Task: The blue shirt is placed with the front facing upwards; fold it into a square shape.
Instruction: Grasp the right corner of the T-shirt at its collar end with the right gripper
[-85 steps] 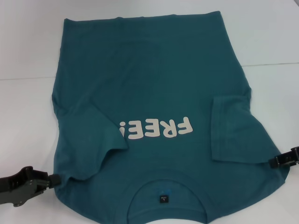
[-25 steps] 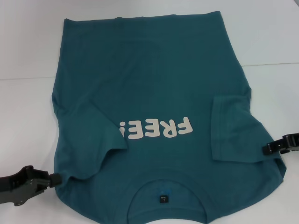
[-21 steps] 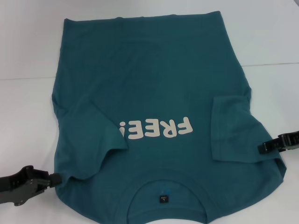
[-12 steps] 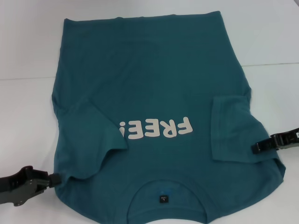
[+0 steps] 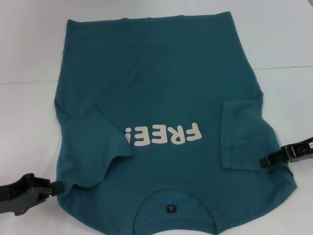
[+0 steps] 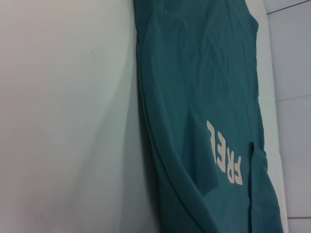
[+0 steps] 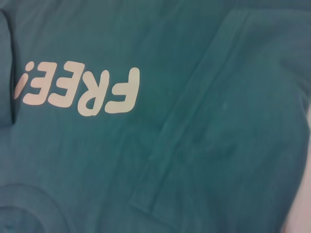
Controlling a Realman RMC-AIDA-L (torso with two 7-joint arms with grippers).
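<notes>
White table (image 5: 29,44) bears the blue shirt (image 5: 156,88); left gripper (image 5: 57,186) and right gripper (image 5: 266,161) at its shoulders, grip unclear

I see a white worktop (image 5: 29,49); the blue shirt (image 5: 156,88) lies flat on it, collar at six o'clock.

You see the blue shirt (image 5: 161,98) as soft, matt knitted cloth, lightly creased, with stitched double hems along the folded sleeves (image 7: 194,126). Its "FREE!" lettering (image 5: 164,136) is a smooth, flat off-white print, slightly less matt than the fabric. A small dark woven label (image 5: 170,209) sits inside the ribbed neckline. The table (image 5: 29,112) beneath is a smooth white surface with a faint sheen. The left gripper (image 5: 29,192) and right gripper (image 5: 288,155) look like matt black hard plastic or coated metal.
</notes>
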